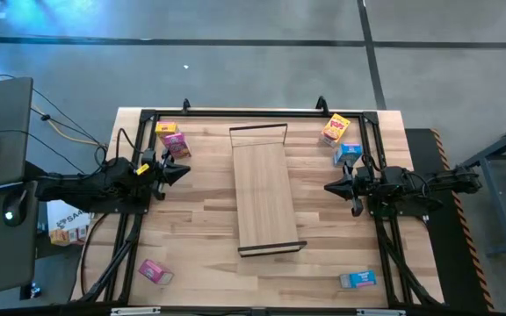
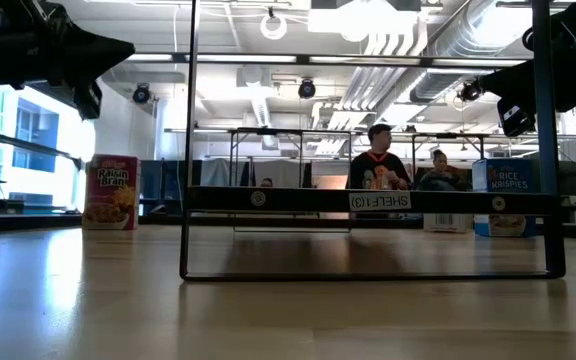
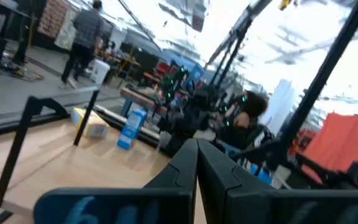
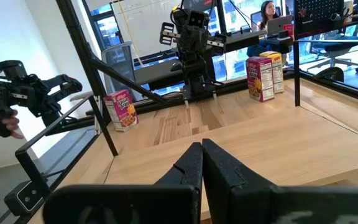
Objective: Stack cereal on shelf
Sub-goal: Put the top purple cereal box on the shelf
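Past the closed jaws, a yellow box (image 3: 91,122) and a blue box (image 3: 131,127) stand on the tabletop (image 3: 48,158).

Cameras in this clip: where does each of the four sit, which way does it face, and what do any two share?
High view: overhead, straight down; both arms flank the shelf.
Low view: tabletop height, facing the room through the shelf frame; arms at top corners.
Left wrist view: past the shut left gripper toward the right arm.
Right wrist view: past the shut right gripper toward the left arm.
Shared: low and right wrist views show the pink cereal box.
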Robot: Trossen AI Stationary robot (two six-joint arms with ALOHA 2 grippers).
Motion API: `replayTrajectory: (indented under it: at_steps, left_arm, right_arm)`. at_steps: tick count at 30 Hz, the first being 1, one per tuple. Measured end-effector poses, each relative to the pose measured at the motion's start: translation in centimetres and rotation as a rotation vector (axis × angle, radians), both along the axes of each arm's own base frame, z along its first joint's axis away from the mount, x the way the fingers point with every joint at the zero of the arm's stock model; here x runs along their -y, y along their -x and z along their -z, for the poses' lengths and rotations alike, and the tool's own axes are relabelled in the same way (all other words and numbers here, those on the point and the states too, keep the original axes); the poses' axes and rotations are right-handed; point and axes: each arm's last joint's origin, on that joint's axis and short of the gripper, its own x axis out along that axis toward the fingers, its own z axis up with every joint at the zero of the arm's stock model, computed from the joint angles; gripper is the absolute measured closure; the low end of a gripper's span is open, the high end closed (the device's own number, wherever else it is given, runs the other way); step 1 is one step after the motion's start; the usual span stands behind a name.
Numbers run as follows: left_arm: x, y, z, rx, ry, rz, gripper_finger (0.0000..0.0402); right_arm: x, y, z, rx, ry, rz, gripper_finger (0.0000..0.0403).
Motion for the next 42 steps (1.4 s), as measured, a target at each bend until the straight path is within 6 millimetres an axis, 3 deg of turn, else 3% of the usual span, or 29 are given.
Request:
replayTrajectory:
  at_steps: [10,14,19,22,27,30,36,42]
  left_arm:
    - [-0.1,0.5,-1.7,0.196,0.094,-0.009,0.0401]
    - [-0.4,1.1,-2.6,0.305,0.141,-0.119,0.04]
    - [-0.7,1.0,-3.8,0.255,0.22,-0.194,0.0349]
    - [-1.0,0.7,-5.3,0.14,0.236,-0.231,0.0286]
    - [-1.8,0.5,-9.3,-0.163,0.21,-0.338,0.0175]
    - [-2.5,0.0,-12.1,-0.36,0.154,-0.411,0.0128]
    - [-5.3,-2.3,-14.5,-0.85,0.138,-0.505,0.0081]
    - [-9.7,-4.7,-14.3,-1.312,0.129,-0.449,0.0071]
  right_arm:
    - [0.0,0.0,0.0,-0.001,0.0,0.0,0.0402]
    - [0.0,0.0,0.0,0.0,0.0,0.0,0.0402]
    - [0.0,0.0,0.0,0.0,0.0,0.0,0.0402]
    - [0.0,0.0,0.0,0.0,0.0,0.0,0.0402]
    - [0.0,0.0,0.0,-0.001,0.0,0.0,0.0402]
    - [0.0,0.0,0.0,-0.001,0.0,0.0,0.0402]
    - [0.0,0.0,0.0,-0.001,0.0,0.0,0.0402]
    - [0.0,0.0,0.0,0.0,0.0,0.0,0.0402]
